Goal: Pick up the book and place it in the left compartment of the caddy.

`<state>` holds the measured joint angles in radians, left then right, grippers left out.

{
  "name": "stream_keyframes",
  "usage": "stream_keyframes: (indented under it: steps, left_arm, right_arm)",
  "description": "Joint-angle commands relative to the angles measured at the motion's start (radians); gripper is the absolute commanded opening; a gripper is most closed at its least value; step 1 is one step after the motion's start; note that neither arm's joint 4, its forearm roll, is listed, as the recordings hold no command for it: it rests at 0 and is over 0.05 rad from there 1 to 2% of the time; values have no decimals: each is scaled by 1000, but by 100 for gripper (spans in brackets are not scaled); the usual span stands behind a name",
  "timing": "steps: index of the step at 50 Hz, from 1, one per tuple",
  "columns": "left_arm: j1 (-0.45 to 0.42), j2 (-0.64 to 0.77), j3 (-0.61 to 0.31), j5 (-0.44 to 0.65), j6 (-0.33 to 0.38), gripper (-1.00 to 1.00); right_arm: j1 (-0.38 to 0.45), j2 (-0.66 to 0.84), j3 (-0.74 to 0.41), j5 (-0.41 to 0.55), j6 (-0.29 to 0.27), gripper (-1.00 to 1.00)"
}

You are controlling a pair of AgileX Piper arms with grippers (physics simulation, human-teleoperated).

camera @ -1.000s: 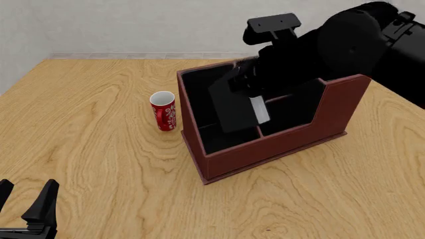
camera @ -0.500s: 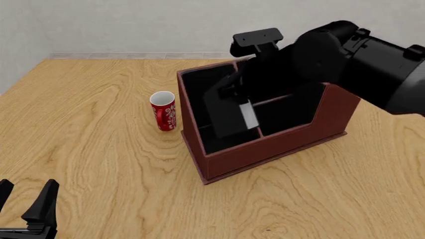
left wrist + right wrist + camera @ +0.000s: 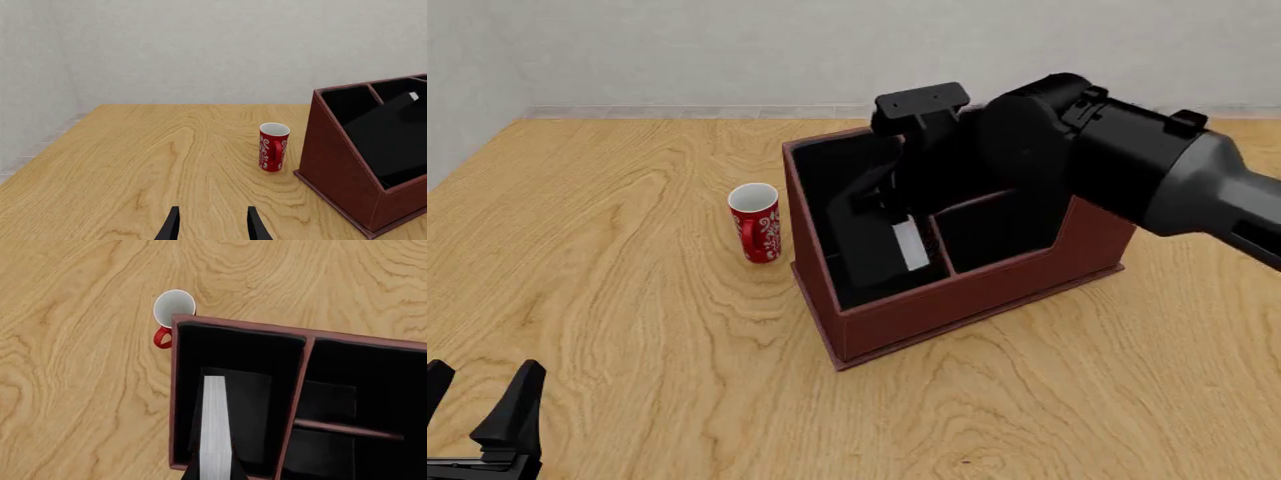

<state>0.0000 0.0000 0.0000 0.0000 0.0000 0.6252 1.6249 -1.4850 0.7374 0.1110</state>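
The caddy [image 3: 961, 300] is a reddish-brown box with a black interior at the table's middle. My right gripper [image 3: 888, 195] is shut on the black book [image 3: 874, 245], whose white page edges [image 3: 909, 246] face the front. The book hangs tilted with its lower part inside the left compartment [image 3: 827, 175], the long slot by the mug-side wall. In the right wrist view the page edges [image 3: 215, 425] run down inside that slot [image 3: 233, 352]. The book also shows in the left wrist view [image 3: 393, 130]. My left gripper [image 3: 481, 430] is open and empty at the near left.
A red-and-white mug [image 3: 754, 222] stands just left of the caddy, close to its wall; it also shows in the left wrist view [image 3: 273, 147] and the right wrist view [image 3: 173, 307]. The right arm covers the caddy's back and right sections.
My right arm has swung left and down with the book, from over the middle section into the left compartment. The left arm has not moved.
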Motion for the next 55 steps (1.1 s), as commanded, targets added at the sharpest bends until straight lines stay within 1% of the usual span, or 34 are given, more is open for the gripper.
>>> stream_keyframes:
  steps: [1,18,43,55]
  left_arm:
    - [0,0,0,0,0,100]
    - [0,0,0,0,0,100]
    - [0,0,0,0,0,100]
    - [0,0,0,0,0,100]
  right_arm:
    - [2,20,0,-28,25,-100]
    - [-5,55,-15,-42,24,-100]
    - [-7,92,5,-87,35,-100]
    - [-7,101,0,-89,35,-100]
